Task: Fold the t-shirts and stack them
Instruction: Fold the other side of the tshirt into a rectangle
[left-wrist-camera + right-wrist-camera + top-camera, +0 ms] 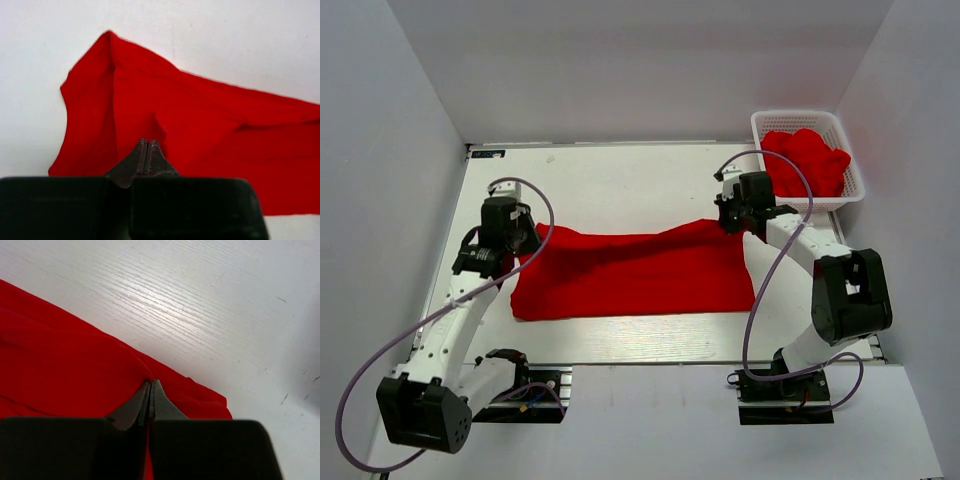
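— While both arms sit at the ends of the shirt (635, 275), what do we get from the left pincer (148, 145)?

— We see its jaws pressed together, the tips nipping a small pucker of red cloth at the shirt's left end, near the left edge of the table (620, 180).

— And the right pincer (150, 385)?

— Closed tight as well. We can make out a sliver of red caught between its fingers. It has the shirt's far right corner, which rises off the surface towards it.

— So where does the shirt lie?

— Across the middle of the surface, stretched left to right between the two pincers, with its near hem flat and fairly straight.

— And the far right corner of the table?

— We've got a white basket (758, 125) there, with a heap of red shirts (810, 160) inside, just beyond the right pincer.
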Controlling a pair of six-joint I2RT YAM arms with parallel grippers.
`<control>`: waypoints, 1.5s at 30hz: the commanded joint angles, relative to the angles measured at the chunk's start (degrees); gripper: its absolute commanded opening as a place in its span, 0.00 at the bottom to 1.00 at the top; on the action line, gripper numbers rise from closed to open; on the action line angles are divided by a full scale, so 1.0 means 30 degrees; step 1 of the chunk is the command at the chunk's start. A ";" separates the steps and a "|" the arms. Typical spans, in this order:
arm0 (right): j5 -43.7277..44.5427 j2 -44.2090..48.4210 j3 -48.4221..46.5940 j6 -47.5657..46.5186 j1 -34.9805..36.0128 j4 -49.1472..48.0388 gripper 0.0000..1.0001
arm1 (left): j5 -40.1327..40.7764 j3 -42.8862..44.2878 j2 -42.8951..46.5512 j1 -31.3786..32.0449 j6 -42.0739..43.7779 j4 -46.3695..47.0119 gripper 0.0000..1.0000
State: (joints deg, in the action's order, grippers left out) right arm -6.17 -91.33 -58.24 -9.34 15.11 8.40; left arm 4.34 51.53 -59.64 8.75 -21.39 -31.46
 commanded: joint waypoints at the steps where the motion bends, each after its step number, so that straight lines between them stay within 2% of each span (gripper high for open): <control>1: 0.0301 0.0941 0.0134 0.0302 0.0118 -0.0575 0.00 | 0.0020 -0.0941 0.1448 0.0070 -0.0749 -0.2255 0.00; 8: 0.0095 0.1058 0.0340 0.0186 0.0148 -0.0487 0.00 | -0.2470 -0.2498 0.2972 0.0070 -0.1484 -0.3541 0.00; 12: 0.0271 0.1234 0.0603 -0.0020 0.0206 -0.0604 0.00 | -0.2647 -0.2935 0.3647 0.0070 -0.1689 -0.4979 0.00; 16: 0.0387 0.1703 0.1276 0.0038 0.0294 -0.0838 0.00 | -0.2706 -0.3493 0.4115 0.0275 -0.2215 -0.5010 0.00; 23: 0.0593 0.2054 0.1688 0.0272 0.0352 -0.1014 0.00 | -0.3292 -0.4022 0.2654 0.0275 -0.3066 -0.5010 0.00; 35: 0.1150 0.2406 0.3269 0.1180 0.0440 -0.1102 0.00 | -0.2559 -0.4373 0.0897 0.0275 -0.3769 -0.5333 0.02; 37: 0.1267 0.2494 0.3504 0.1298 0.0441 -0.1189 0.00 | -0.2763 -0.4170 0.0310 0.0275 -0.3769 -0.5333 0.16; 38: 0.1238 0.2552 0.3620 0.1646 0.0469 -0.1132 0.00 | -0.2765 -0.3965 0.0309 0.0275 -0.3769 -0.5565 0.40; 39: 0.1238 0.2581 0.3738 0.1795 0.0441 -0.1015 0.04 | -0.2765 -0.3963 0.0077 0.0275 -0.3769 -0.5567 0.52; 40: 0.1383 0.2669 0.3768 0.1999 0.0499 -0.0927 0.07 | -0.2765 -0.3760 0.0074 0.0275 -0.3595 -0.5741 0.58; 41: 0.1558 0.2699 0.3826 0.2523 0.0470 -0.0317 0.18 | -0.2417 -0.3497 0.0074 0.0101 -0.3594 -0.5917 0.72; 43: 0.1910 0.2873 0.4031 0.3431 0.0440 0.0096 0.26 | -0.2036 -0.3204 0.0248 -0.0074 -0.3362 -0.6122 0.85; 44: 0.1970 0.3252 0.4554 0.3611 0.0440 0.0534 0.38 | -0.1684 -0.2737 0.0250 -0.0076 -0.3359 -0.6124 1.00; 45: 0.1970 0.3430 0.4791 0.3845 0.0440 0.0625 0.50 | -0.1362 -0.2501 0.0250 -0.0076 -0.3359 -0.6124 1.00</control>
State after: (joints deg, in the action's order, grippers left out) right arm -1.87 -84.18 -45.95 -1.21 16.27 7.66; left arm -2.57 40.01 -59.99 8.93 -31.79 -49.58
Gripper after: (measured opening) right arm 0.428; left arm 0.977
